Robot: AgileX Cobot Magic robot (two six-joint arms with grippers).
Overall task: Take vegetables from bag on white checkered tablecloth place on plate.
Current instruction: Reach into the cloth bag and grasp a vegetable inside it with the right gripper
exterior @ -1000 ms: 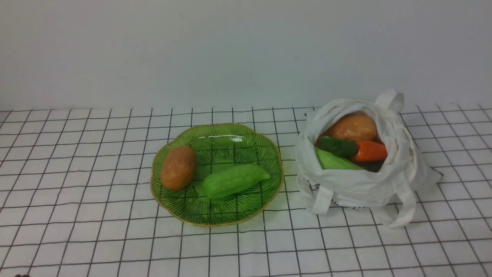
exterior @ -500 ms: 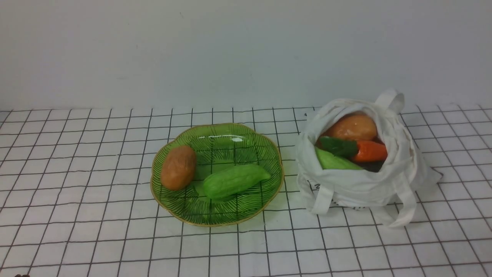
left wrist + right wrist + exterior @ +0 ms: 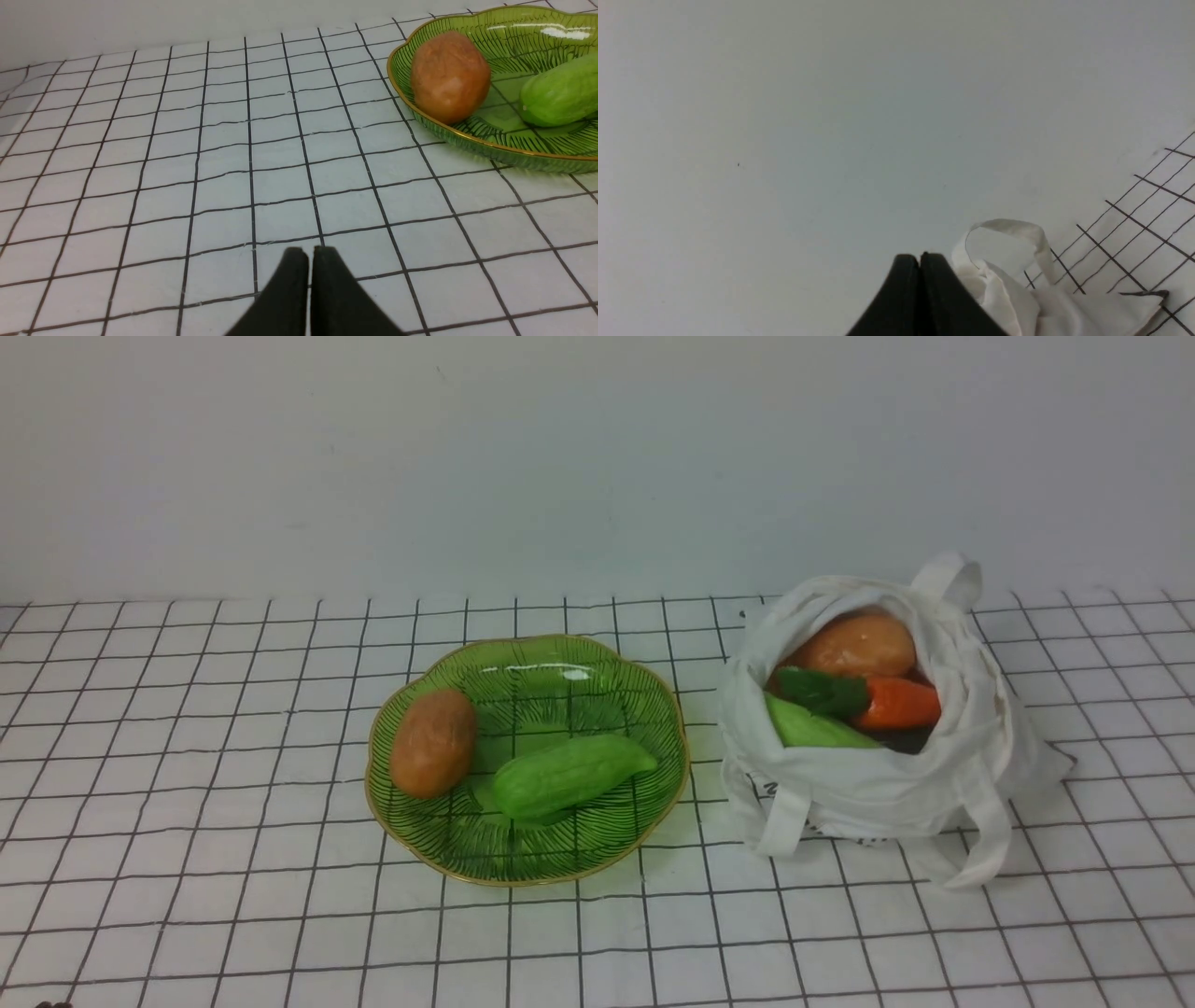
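The green glass plate (image 3: 644, 709) sits mid-table on the checkered tablecloth (image 3: 187, 709), holding a brown potato (image 3: 433, 742) and a pale green gourd (image 3: 569, 775). To its right the white bag (image 3: 868, 793) stands open, showing a potato (image 3: 859, 646), an orange carrot (image 3: 898, 702) with a green top, and a gourd (image 3: 812, 728). Neither arm shows in the front view. My left gripper (image 3: 309, 254) is shut and empty over bare cloth, short of the plate (image 3: 467, 137) and its potato (image 3: 449, 77). My right gripper (image 3: 920, 259) is shut and empty, well short of the bag.
A plain pale wall (image 3: 597, 457) rises behind the table's far edge. The bag's loose straps (image 3: 990, 849) trail onto the cloth at its front right.
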